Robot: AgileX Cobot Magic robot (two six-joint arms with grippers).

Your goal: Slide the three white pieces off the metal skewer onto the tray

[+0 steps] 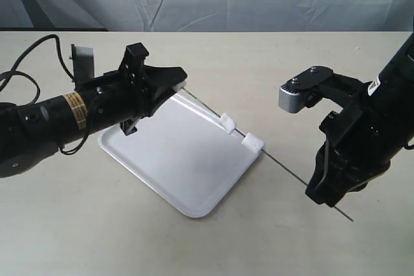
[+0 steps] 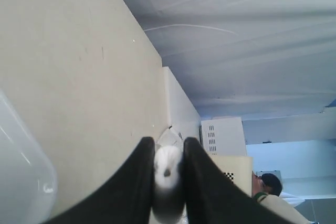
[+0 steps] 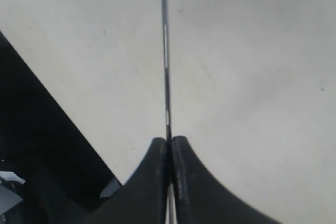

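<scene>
The white tray [image 1: 174, 159] lies at the table's centre, and a corner of the tray [image 2: 21, 174] shows in the left wrist view. The thin metal skewer [image 1: 284, 167] slants over the tray's far right rim. Two white pieces [image 1: 228, 121] [image 1: 251, 141] sit on it at that rim. My left gripper [image 1: 176, 82] hovers over the tray's far corner at the skewer's far end. It is shut on the third white piece [image 2: 168, 167], whose face shows a dark hole. My right gripper [image 3: 170, 142] is shut on the skewer [image 3: 166, 51] near its close end [image 1: 321, 196].
A grey-white wrist camera sits on the left arm, and a black cable [image 1: 29, 56] loops at the far left. Bare table [image 1: 362, 50] lies at the back right. Past the table's edge are a white cabinet [image 2: 223, 135] and a person [image 2: 270, 184].
</scene>
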